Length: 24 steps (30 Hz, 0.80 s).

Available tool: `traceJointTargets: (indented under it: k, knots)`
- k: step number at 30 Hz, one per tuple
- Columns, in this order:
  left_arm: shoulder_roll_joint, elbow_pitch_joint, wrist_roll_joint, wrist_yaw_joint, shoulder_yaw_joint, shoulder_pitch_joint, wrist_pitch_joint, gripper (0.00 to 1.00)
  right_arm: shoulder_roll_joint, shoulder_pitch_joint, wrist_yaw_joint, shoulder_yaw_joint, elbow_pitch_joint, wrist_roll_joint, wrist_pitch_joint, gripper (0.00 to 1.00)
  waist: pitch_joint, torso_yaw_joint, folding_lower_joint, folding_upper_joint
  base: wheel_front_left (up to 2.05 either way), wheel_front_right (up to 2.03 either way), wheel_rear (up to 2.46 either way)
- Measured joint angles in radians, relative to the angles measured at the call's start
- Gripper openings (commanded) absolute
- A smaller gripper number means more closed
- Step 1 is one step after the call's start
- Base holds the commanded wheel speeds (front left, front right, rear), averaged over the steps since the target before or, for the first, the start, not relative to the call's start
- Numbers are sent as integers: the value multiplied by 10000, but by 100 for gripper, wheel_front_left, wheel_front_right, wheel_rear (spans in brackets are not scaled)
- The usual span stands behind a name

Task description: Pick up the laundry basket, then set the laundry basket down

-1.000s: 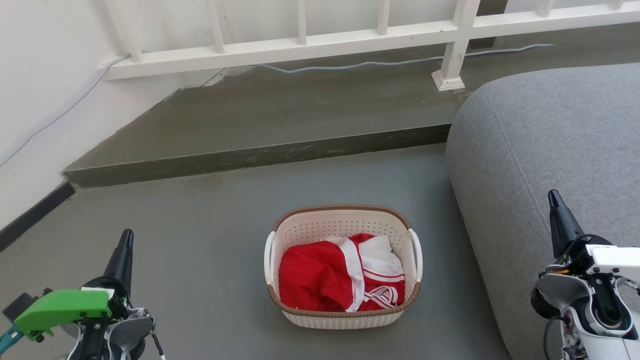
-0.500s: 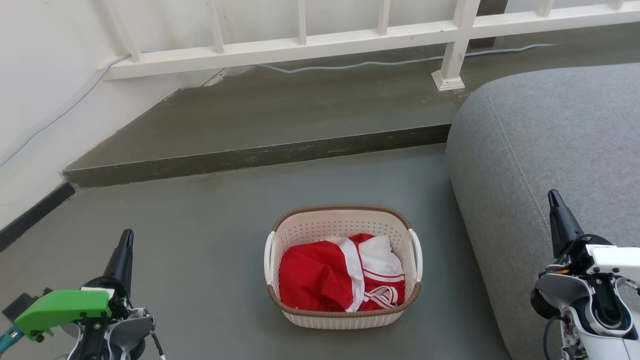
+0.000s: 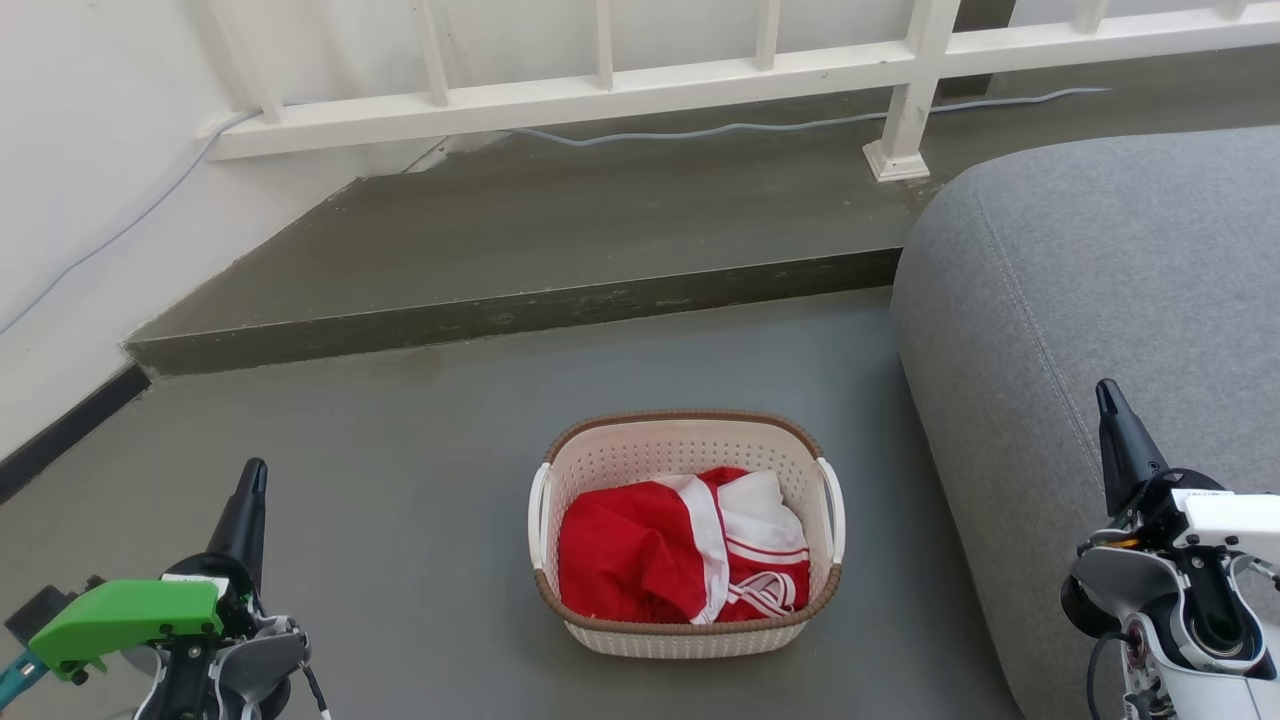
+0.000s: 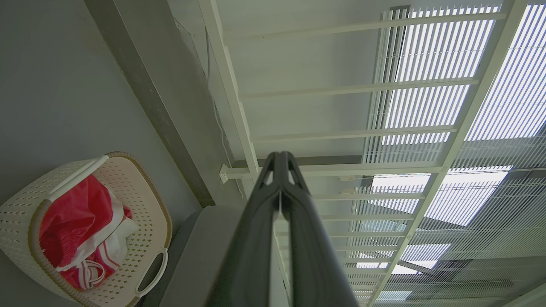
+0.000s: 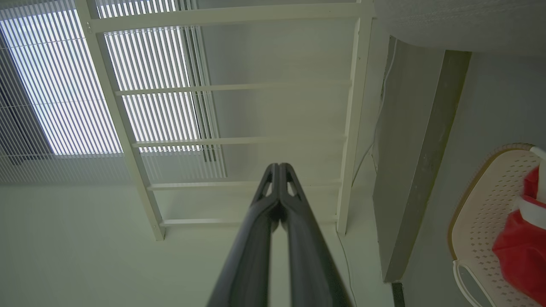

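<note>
The laundry basket stands on the grey floor in the middle of the head view, cream-white and perforated, with a brown rim and a white handle on each side. Red and white clothing lies inside it. My left gripper is at the lower left, well to the left of the basket, fingers pressed together and holding nothing. My right gripper is at the lower right over the sofa's edge, also shut and empty. The left wrist view shows the basket beside my shut left gripper; the right wrist view shows the basket right of my shut right gripper.
A grey sofa rises close to the basket's right side. A raised concrete step runs across behind the basket, with a white railing and a cable beyond it. A white wall closes the left.
</note>
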Motion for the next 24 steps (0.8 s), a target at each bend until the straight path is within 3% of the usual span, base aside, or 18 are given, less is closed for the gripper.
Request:
traceJointTargets:
  k: [24]
  knots:
    - [0,-2,0,0,0,0,0,0,0,1,0,2,-2,0,0,0,0,0,0,0,0,0,0]
